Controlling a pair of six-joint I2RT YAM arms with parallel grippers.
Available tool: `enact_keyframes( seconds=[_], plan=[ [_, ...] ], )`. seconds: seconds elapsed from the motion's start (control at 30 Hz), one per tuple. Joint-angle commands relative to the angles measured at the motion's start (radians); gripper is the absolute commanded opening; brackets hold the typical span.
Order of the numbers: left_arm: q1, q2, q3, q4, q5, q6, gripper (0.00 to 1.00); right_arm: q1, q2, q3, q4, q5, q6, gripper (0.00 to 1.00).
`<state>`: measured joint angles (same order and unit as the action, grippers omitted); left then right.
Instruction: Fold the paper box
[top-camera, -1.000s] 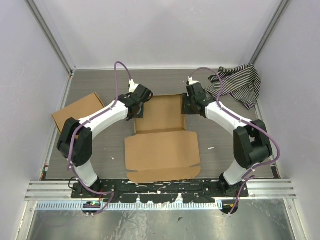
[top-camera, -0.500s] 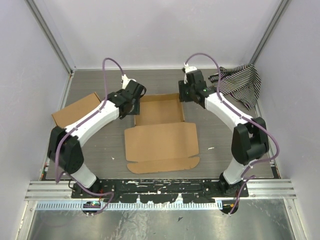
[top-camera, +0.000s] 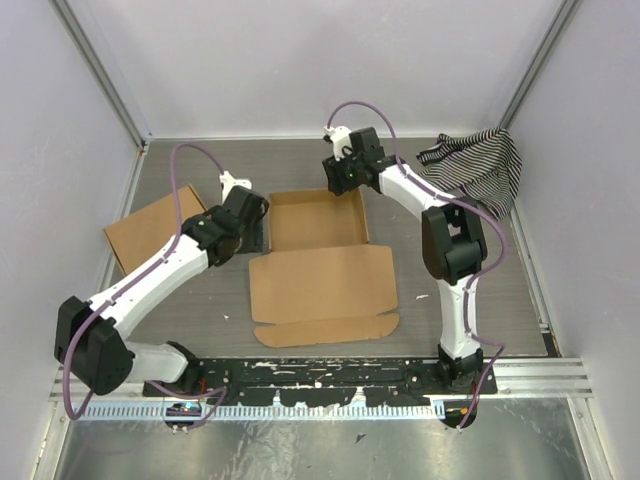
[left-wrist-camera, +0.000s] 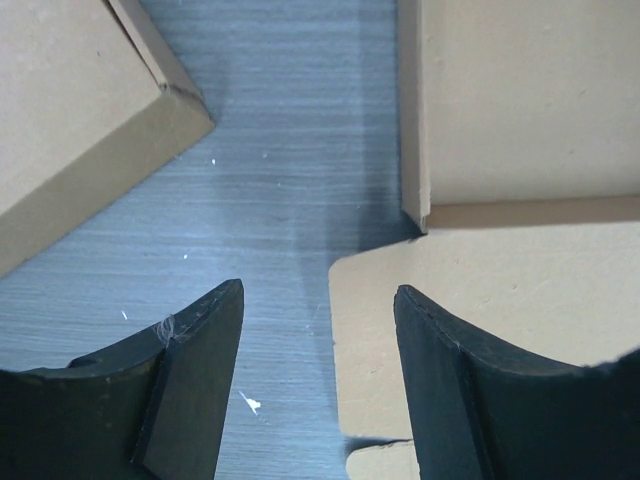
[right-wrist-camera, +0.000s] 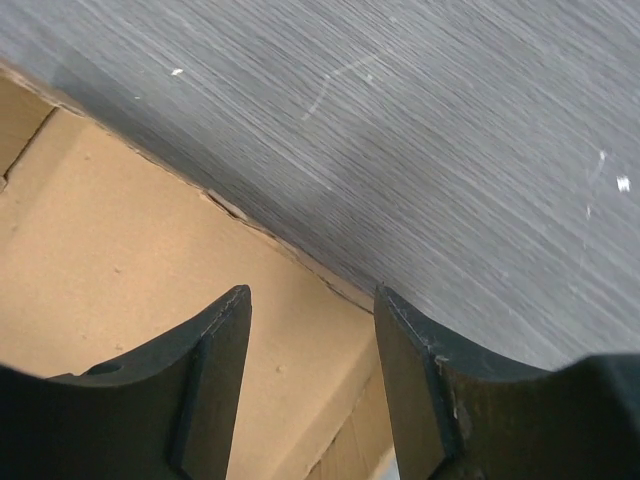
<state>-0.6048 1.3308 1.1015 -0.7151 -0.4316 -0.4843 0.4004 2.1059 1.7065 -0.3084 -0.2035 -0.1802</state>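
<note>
Lying at the middle of the grey table, the paper box has its walled tray toward the far edge and its lid flat toward the near edge. The left gripper, jaws wide and holding nothing, hovers at the tray's near-left corner. The right gripper, jaws apart, hangs over the tray's far wall, gripping nothing. Only bare cardboard shows inside the tray.

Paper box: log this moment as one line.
paper box: tray part formed, lid flap lying flat | left gripper: open, by tray's near left corner | right gripper: open, above tray's far wall | nothing held
</note>
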Motion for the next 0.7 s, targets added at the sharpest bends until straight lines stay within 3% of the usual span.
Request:
enact_keyframes(
  seconds=[0.0, 0.27, 0.67],
  plan=[
    [0.003, -0.053, -0.057, 0.043, 0.026, -0.018, 0.68, 0.012, -0.001, 0.118, 0.048, -0.138, -0.130, 0.58],
    [0.002, -0.115, -0.112, 0.046, 0.037, -0.044, 0.67, 0.063, 0.132, 0.283, -0.135, -0.198, -0.272, 0.58],
    [0.003, -0.213, -0.179, 0.025, 0.027, -0.068, 0.66, 0.097, 0.232, 0.335, -0.148, -0.198, -0.282, 0.58]
  ],
)
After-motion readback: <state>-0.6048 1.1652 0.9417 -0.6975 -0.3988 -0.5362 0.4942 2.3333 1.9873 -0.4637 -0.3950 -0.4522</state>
